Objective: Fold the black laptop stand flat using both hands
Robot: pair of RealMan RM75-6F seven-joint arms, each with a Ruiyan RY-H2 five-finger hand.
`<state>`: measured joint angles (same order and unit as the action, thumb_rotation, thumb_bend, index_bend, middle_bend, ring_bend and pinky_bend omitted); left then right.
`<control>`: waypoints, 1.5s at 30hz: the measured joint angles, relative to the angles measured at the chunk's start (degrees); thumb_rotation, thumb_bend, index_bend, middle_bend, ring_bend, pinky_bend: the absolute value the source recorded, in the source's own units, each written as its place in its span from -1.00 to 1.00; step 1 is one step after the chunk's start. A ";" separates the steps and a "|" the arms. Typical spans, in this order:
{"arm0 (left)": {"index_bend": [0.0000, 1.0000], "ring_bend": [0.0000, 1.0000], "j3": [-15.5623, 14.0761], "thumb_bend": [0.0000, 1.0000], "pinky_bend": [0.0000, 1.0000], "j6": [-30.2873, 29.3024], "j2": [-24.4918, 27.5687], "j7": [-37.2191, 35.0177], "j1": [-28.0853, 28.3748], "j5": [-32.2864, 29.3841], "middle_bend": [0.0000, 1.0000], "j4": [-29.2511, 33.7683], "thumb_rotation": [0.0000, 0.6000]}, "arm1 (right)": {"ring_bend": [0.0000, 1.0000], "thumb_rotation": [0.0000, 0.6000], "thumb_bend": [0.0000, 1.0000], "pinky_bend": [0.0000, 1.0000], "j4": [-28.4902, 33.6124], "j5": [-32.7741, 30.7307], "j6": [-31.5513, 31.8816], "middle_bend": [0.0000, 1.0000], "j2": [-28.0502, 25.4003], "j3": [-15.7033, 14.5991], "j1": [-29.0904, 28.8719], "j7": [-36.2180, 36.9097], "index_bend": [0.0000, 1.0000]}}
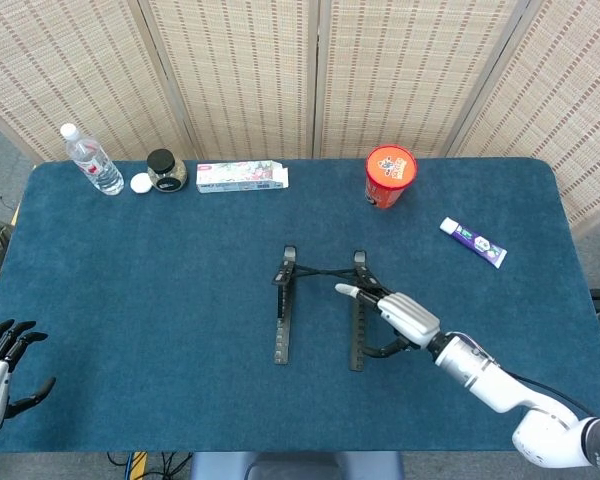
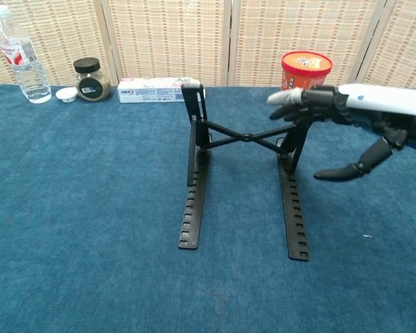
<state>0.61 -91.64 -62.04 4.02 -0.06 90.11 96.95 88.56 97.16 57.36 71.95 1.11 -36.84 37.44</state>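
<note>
One black laptop stand (image 1: 320, 305), two slotted base rails. Two hands: right hand (image 1: 408, 318) at stand, left hand (image 1: 0, 362) at table's near left edge. One water bottle (image 1: 91, 160). One white cap (image 1: 140, 183). One dark-lidded jar (image 1: 165, 170). One long box (image 1: 242, 177). One red cup (image 1: 390, 176). One tube (image 1: 473, 242). One blue table (image 1: 160, 290).

The table (image 1: 130, 290) has a dark blue cloth. The laptop stand (image 1: 320, 305) is black. The cup (image 1: 390, 176) is red-orange. The jar (image 1: 165, 170) has a black lid. The right hand (image 1: 405, 318) is silver with black fingers (image 2: 312, 98).
</note>
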 measured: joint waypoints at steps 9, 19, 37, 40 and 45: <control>-0.43 -0.77 -0.47 -0.66 -0.85 0.03 0.05 -0.19 -0.35 0.24 -0.62 -0.09 1.00 | -0.90 1.00 -0.65 -0.84 -2.11 -5.42 -2.23 -0.73 0.85 4.18 -3.51 0.88 -1.00; -0.43 -0.77 -0.68 -0.66 -0.85 0.01 0.06 -0.66 -0.76 -0.05 -0.62 -0.42 1.00 | -0.90 1.00 -0.65 -0.84 -6.52 -11.18 -6.76 -0.71 2.41 6.72 -6.43 1.99 -1.00; -0.42 -0.77 -0.39 -0.65 -0.85 0.60 -0.25 -0.76 -0.58 -0.51 -0.62 -0.87 1.00 | -0.90 1.00 -0.65 -0.84 -6.50 -10.87 -7.60 -0.71 1.56 6.34 -7.21 3.81 -1.00; -0.42 -0.77 -0.42 -0.66 -0.85 0.68 -0.33 -0.81 -0.57 -0.49 -0.62 -0.92 1.00 | -0.90 1.00 -0.65 -0.84 -4.69 -8.92 -6.80 -0.71 0.44 5.26 -6.95 4.61 -1.00; -0.42 -0.77 -0.51 -0.66 -0.85 0.53 -0.35 -1.08 -0.82 -0.66 -0.62 -1.17 1.00 | -0.90 1.00 -0.65 -0.84 -2.88 -6.50 -6.13 -0.69 -1.24 2.45 -6.21 5.41 -1.00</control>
<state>0.10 -91.12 -62.39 2.95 -0.88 89.45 95.79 85.69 90.66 51.24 70.71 3.56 -43.06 42.85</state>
